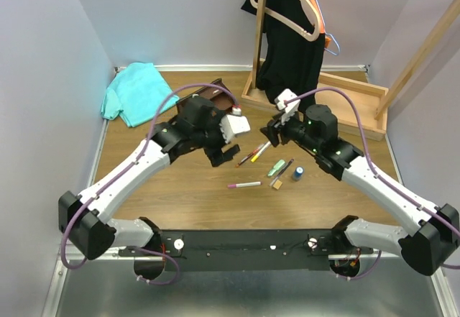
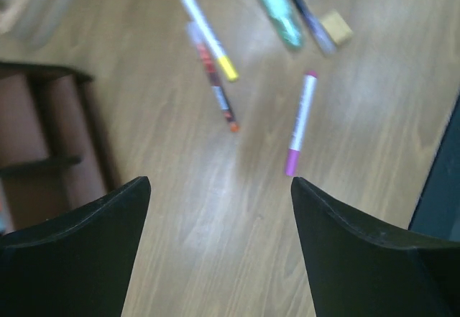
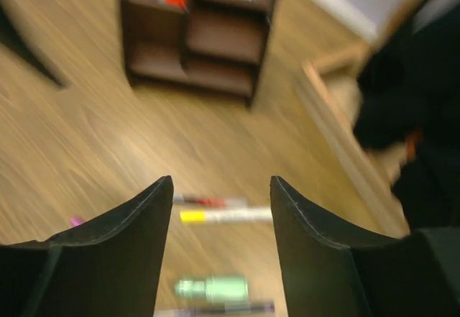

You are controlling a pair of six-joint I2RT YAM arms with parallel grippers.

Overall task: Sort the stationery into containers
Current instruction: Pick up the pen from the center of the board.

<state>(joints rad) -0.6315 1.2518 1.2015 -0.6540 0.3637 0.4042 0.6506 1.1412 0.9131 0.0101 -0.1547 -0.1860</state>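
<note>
The left arm is being held bent at the elbow, reaching fwd and inward over the brown wooden tabletop point(image 1: 180, 202), w/ the wrist tipped down. The left gripper point(image 1: 226, 154) is being held just left of the loose stationery. Its jaws are being held wide apart, w/ nothing gripped or touched (wrist view: only bare boards btwn the fingers). The right arm is being posed as a mirror of this from the other side. The right gripper point(image 1: 272, 131) is being held over the far end of the markers, only partly open and empty.

The stationery is being shown lying flat on the tabletop below the two grippers:
- a pink-ended white marker point(image 1: 244, 185), nearest the arm bases
- a thin orange-tipped marker point(image 1: 248, 158), just beside a yellow-tipped marker point(image 1: 260, 151)
- a stubby pale green marker point(image 1: 276, 167), next to a thin dark pen point(image 1: 286, 167)
- a small tan block point(image 1: 275, 182)
- a small blue cylinder point(image 1: 297, 173)

The dark brown stepped wooden organizer point(image 3: 198, 40) is standing apart from them, and in the top view it is being mostly hidden by the left arm.
</note>
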